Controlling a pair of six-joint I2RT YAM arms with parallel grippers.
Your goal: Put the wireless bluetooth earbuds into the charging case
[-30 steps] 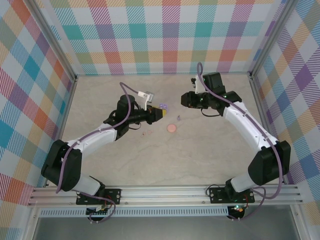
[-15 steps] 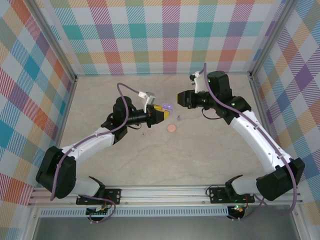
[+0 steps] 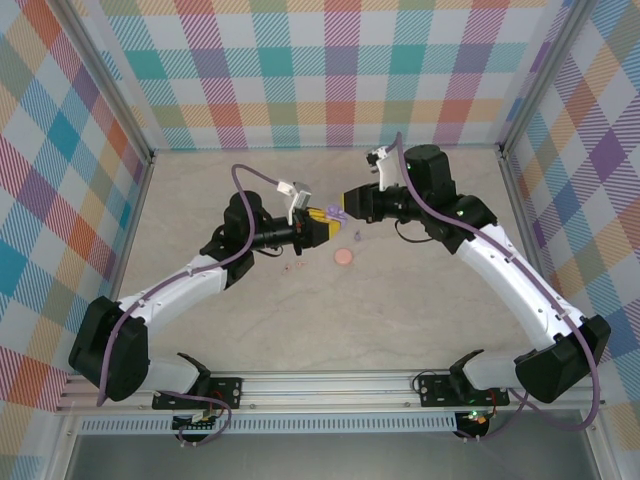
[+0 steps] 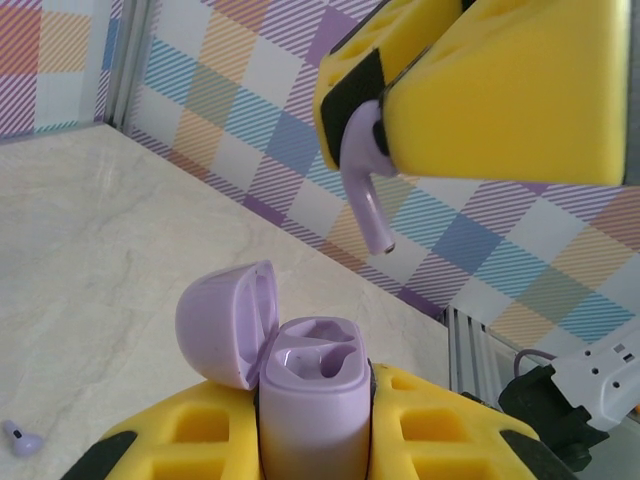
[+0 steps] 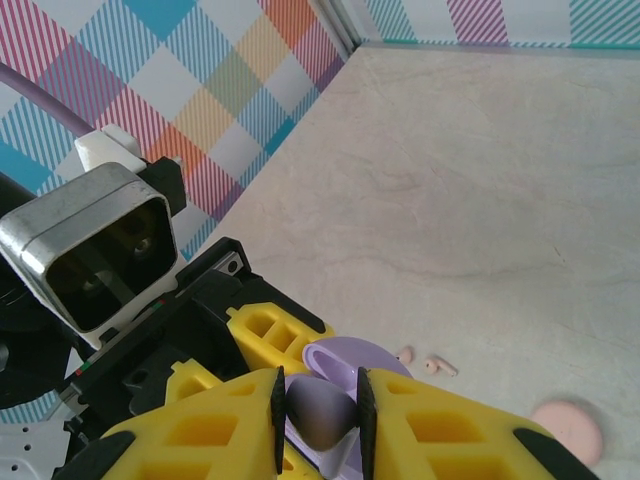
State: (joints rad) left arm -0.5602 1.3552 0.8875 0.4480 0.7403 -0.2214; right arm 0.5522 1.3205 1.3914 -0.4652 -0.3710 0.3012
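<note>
The left gripper (image 3: 320,226) is squeezed tight on the purple charging case (image 4: 310,400), low in the middle of the left wrist view. Its lid (image 4: 228,320) is flipped open to the left. Up and to the right, the right gripper (image 5: 318,420) pinches one purple earbud (image 4: 365,190). The stem hangs down above the case and does not touch it.

I think the bud should go straight over an empty hole, stem first and slowly, and the case must not wobble.

At the lower left a second earbud (image 4: 20,437) lies on the table (image 4: 100,250). The held one looks smooth and shiny, with a round head and a thin stem.
</note>
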